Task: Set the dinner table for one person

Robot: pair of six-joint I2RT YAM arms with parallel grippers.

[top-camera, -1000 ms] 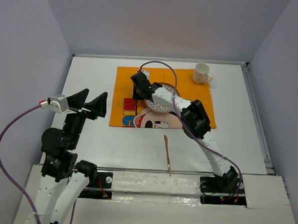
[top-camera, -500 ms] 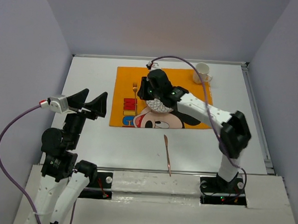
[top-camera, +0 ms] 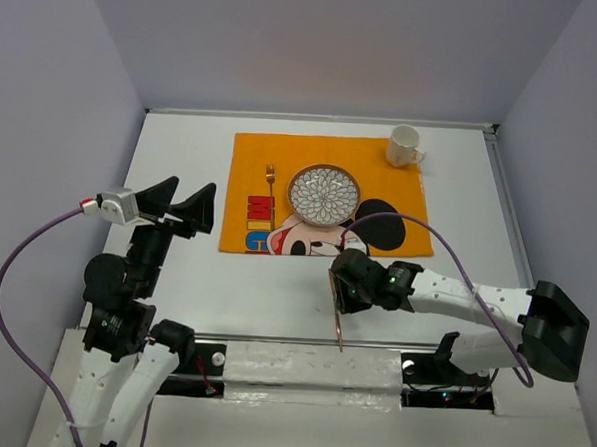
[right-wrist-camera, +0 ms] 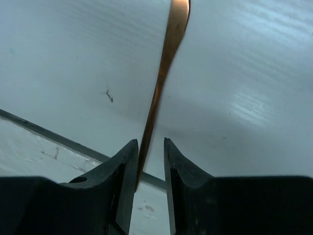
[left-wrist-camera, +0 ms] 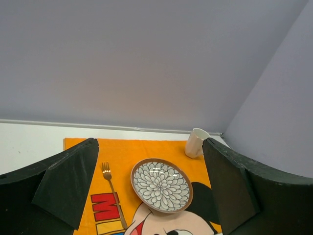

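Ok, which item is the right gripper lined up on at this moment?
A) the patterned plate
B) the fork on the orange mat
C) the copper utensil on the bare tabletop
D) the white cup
C: in the right wrist view the right gripper straddles the handle of the copper utensil, which lies on the bare dinner table, well short of the plate, fork and cup.

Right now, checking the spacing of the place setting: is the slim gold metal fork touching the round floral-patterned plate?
Apart. The left wrist view shows bare orange cloth mat between the gold metal fork and the round floral-patterned plate.
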